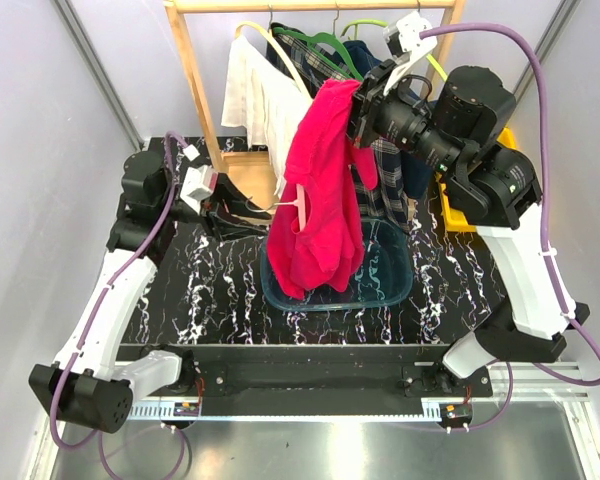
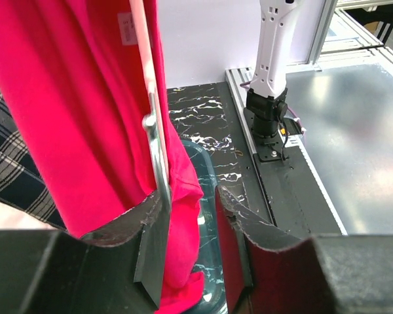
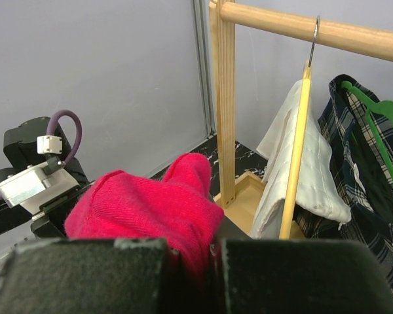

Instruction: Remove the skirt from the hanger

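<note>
prog: skirt off rack rail, still on hanger (image 3: pixel 380 124) | R claw (image 3: pixel 213 252) pinched on red garment (image 1: pixel 325 190) fwd of rack | L claw (image 2: pixel 193 216) part-spread round metal hanger (image 2: pixel 158 150) hook, no clamp | you've hanger left to grip and draw out

In front: garment (image 1: pixel 320 190) over basin (image 1: pixel 388 285); behind: other clothes on hangers (image 1: pixel 315 42), on rail (image 1: pixel 310 6).

A red garment (image 1: pixel 320 200) hangs in front of me over a teal basin (image 1: pixel 385 285) on the black marbled surface (image 1: pixel 210 290). Behind it, a white garment (image 1: pixel 252 100) hangs on the wooden rack (image 1: pixel 192 80).
</note>
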Robot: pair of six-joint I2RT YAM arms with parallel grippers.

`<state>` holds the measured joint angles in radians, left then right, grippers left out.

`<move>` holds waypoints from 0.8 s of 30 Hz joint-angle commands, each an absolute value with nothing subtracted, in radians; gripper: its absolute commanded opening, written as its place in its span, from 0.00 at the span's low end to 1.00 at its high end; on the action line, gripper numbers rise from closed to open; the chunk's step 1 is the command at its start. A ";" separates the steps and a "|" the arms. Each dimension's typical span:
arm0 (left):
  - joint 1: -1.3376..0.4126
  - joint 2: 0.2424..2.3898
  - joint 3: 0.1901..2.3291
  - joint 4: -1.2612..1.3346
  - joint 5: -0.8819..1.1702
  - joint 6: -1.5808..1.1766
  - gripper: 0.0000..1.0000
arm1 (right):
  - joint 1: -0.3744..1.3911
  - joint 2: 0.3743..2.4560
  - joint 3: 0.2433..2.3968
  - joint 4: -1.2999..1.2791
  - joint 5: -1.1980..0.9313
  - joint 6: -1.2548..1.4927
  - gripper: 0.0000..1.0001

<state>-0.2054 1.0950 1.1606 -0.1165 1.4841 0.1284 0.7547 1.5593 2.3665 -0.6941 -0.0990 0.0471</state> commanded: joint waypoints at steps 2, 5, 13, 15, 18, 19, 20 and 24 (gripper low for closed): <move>-0.213 1.103 1.213 -0.084 1.442 0.158 0.37 | 0.758 1.554 2.352 -0.620 -0.115 0.066 0.00; -0.213 1.106 1.218 -0.054 1.422 0.140 0.36 | 0.758 1.543 2.315 -0.601 -0.121 0.078 0.00; -0.222 1.112 1.132 0.332 1.355 -0.208 0.34 | 0.758 1.535 2.261 -0.552 -0.130 0.091 0.00; -0.225 1.123 1.100 0.434 1.345 -0.251 0.32 | 0.756 1.540 2.272 -0.549 -0.133 0.089 0.00; -0.232 1.132 1.094 0.420 1.348 -0.239 0.32 | 0.756 1.558 2.319 -0.551 -0.149 0.087 0.00; -0.232 1.134 1.094 0.408 1.341 -0.229 0.32 | 0.758 1.560 2.324 -0.551 -0.152 0.089 0.00; -0.233 1.134 1.092 0.397 1.335 -0.216 0.32 | 0.758 1.562 2.329 -0.551 -0.153 0.092 0.00; -0.233 1.140 1.097 0.359 1.305 -0.178 0.32 | 0.758 1.563 2.329 -0.552 -0.167 0.100 0.00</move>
<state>-0.2279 1.1378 1.0943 0.3088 1.3529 -0.1955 0.7547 1.5715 2.2814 -0.6567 -0.1299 0.0776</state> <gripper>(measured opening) 0.321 0.031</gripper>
